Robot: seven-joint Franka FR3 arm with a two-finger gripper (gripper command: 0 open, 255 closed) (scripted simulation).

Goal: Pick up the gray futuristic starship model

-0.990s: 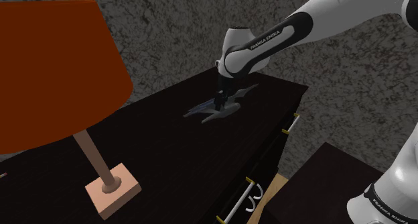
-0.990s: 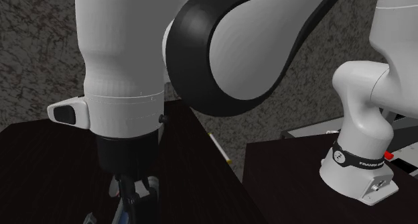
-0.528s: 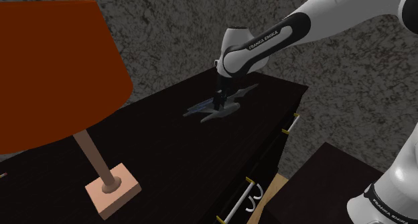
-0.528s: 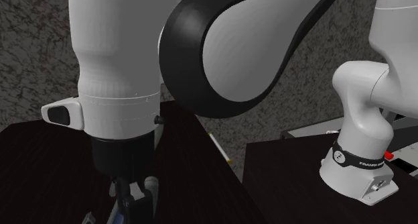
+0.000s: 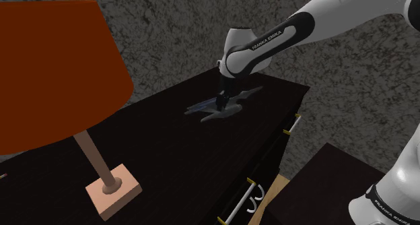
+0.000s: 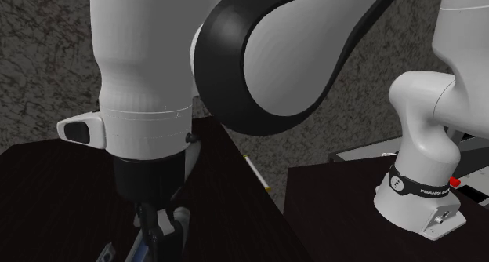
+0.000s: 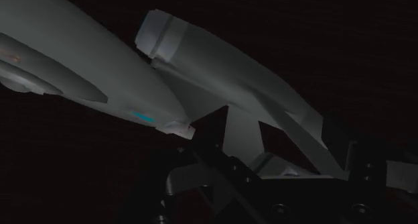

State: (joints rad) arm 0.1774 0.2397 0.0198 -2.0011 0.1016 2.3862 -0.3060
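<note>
One small gray starship model (image 5: pixel 233 108) sits on top of a dark dresser (image 5: pixel 168 146), toward the far right end, well apart from the big lamp (image 5: pixel 47 69) with the red shade at the near left. The black gripper (image 5: pixel 222 101) is right down on the ship, pointing straight at the dresser top. Seen from the wrist, the two fingers (image 7: pixel 218 176) look pressed onto the thin middle part of the ship, with its round front plate on one side and a long tube (the engine, I think) on the other.

I think the ship is light and hard, like a plastic toy. It will not squish. But its thin wings and tubes could snap if they get bumped or squeezed too hard. The skin looks smooth, so it may slip. The best spot to hold is the thick middle, where it balances, not the flat plate or the skinny ends. It should go up slowly and stay level.
</note>
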